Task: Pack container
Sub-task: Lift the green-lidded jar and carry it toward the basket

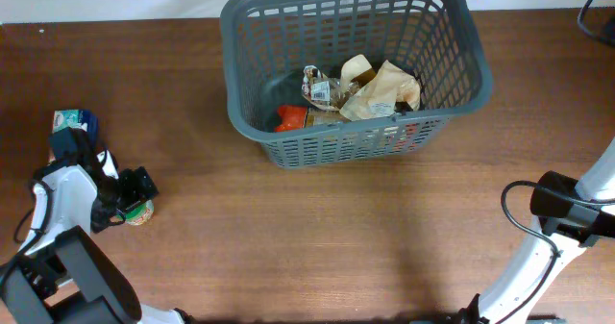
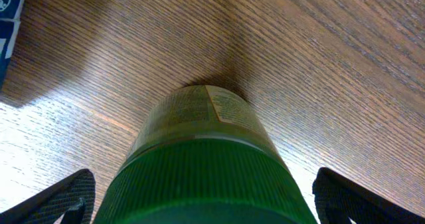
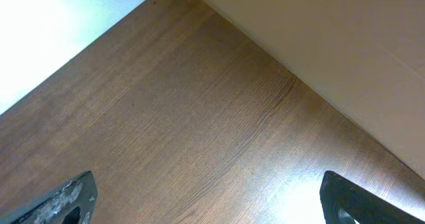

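Note:
The container, a large dark grey lattice basket point(image 1: 452, 36), stands at the back middle of the table. It holds crumpled tan packets point(image 1: 380, 91) and an orange packet point(image 1: 288, 118). My left gripper point(image 2: 202, 201) is open at the table's left. Its two fingers sit either side of a jar with a green ribbed lid and yellowish label point(image 2: 199, 117), with a gap on each side. The jar also shows in the overhead view point(image 1: 140, 211) under the left arm. My right gripper point(image 3: 206, 204) is open and empty over bare wood at the far right.
A blue and green box point(image 1: 73, 122) lies at the far left behind the left arm; its corner shows in the left wrist view point(image 2: 6, 24). The right arm point(image 1: 567, 209) reaches in from the right edge. The table's far edge meets a pale wall point(image 3: 345, 38).

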